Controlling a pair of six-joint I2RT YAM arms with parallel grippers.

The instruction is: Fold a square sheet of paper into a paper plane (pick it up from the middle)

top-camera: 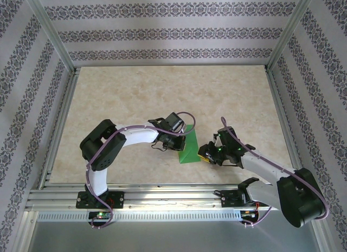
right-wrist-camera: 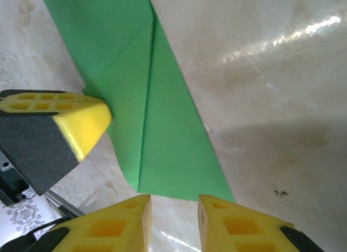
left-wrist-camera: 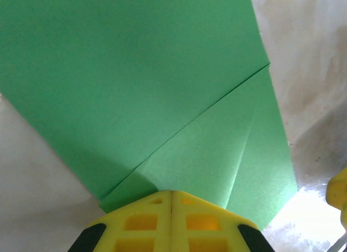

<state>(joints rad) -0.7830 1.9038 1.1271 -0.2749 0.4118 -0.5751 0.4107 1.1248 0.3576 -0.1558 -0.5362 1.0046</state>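
Nearest, the right gripper (right-wrist-camera: pixel 174 204) is seen slightly parted and empty, just short of the partly folded green sheet (right-wrist-camera: pixel 162 138). The sheet is laid flat on the table (top-camera: pixel 135 95), touched at its edge by the closed left gripper (left-wrist-camera: pixel 172 194).

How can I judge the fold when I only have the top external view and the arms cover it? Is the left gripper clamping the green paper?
Observer: The left gripper is shut, tips on the green paper's edge; pinched or just pressing, I cannot tell.
Operator: And the right gripper?
Observer: The right gripper is open and holds nothing; the paper's end lies just ahead of it.
Operator: Any folds made?
Observer: Yes, diagonal creases and overlapping layers.
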